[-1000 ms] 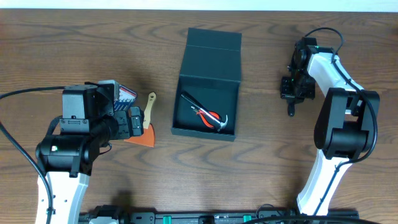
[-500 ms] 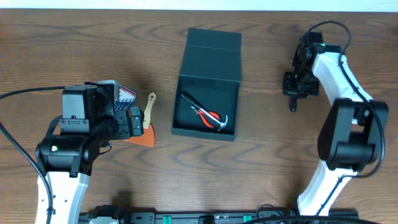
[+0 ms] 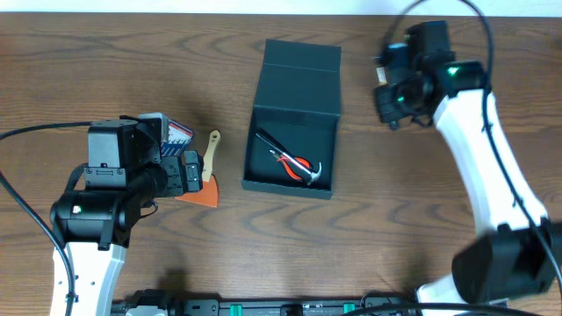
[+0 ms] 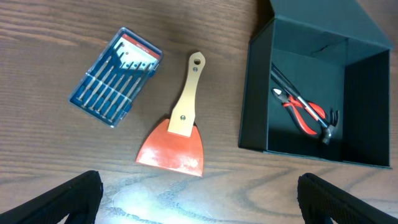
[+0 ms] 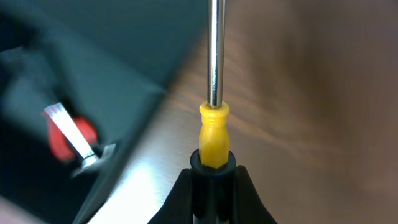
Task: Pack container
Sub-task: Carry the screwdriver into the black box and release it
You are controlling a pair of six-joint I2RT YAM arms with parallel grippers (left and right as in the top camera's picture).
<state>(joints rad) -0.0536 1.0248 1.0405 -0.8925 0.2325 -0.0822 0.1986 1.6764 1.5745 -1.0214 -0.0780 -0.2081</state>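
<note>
The dark container (image 3: 248,149) stands open in the middle of the table, its flap lid (image 3: 300,79) folded back. Red-handled pliers (image 3: 294,163) and a small hammer (image 3: 314,174) lie inside. My right gripper (image 3: 392,98) is shut on a screwdriver with a yellow and black handle (image 5: 214,134), held just right of the container's far corner; the container's edge (image 5: 93,56) shows in the right wrist view. My left gripper (image 3: 189,171) is open and empty above the table, left of the container (image 4: 255,93).
An orange scraper with a wooden handle (image 3: 211,156) lies left of the container, also in the left wrist view (image 4: 177,137). A small blue case of screwdrivers (image 4: 115,78) lies further left (image 3: 178,132).
My right arm has swung left and back with the screwdriver, from the right side of the table to beside the container's lid. The left arm has not moved.
</note>
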